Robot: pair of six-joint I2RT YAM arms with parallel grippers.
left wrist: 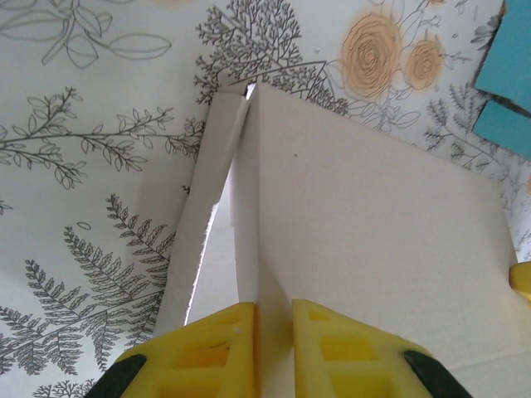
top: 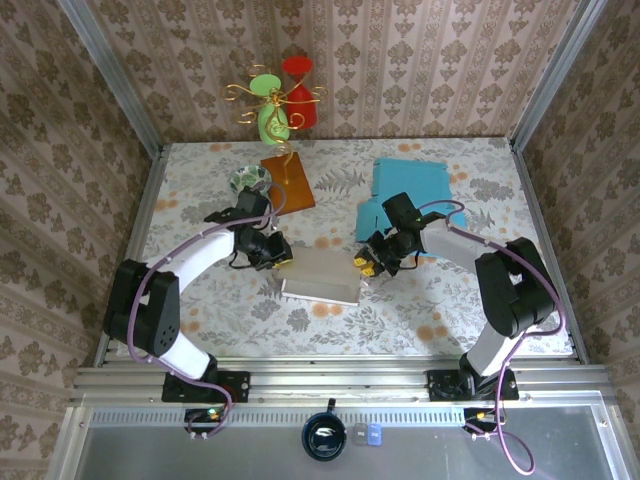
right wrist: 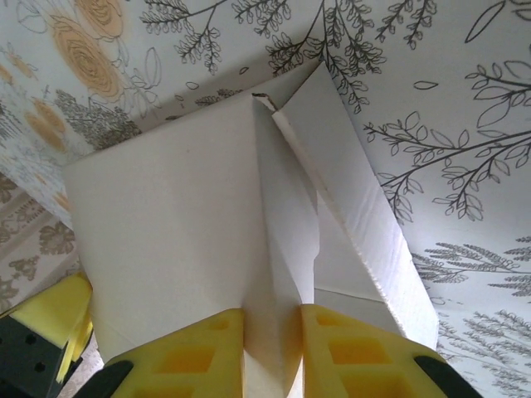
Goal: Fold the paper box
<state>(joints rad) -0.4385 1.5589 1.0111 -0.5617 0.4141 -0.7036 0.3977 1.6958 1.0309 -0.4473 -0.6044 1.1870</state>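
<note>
The white paper box (top: 322, 275) lies partly folded in the middle of the flowered table. My left gripper (top: 280, 254) is at its left end and my right gripper (top: 366, 262) at its right end. In the left wrist view the yellow fingers (left wrist: 207, 356) of the left gripper (left wrist: 274, 348) are shut on an upright side wall of the box (left wrist: 365, 215), with a loose flap (left wrist: 203, 224) leaning to the left. In the right wrist view the right gripper (right wrist: 272, 352) pinches the opposite wall of the box (right wrist: 174, 224), and a serrated flap (right wrist: 365, 224) hangs to its right.
Blue paper pieces (top: 410, 185) lie behind the right arm. An orange-brown board (top: 287, 180) and a small bowl (top: 250, 180) sit behind the left arm. A red and green wire ornament (top: 280, 100) stands at the back wall. Patterned walls close in three sides.
</note>
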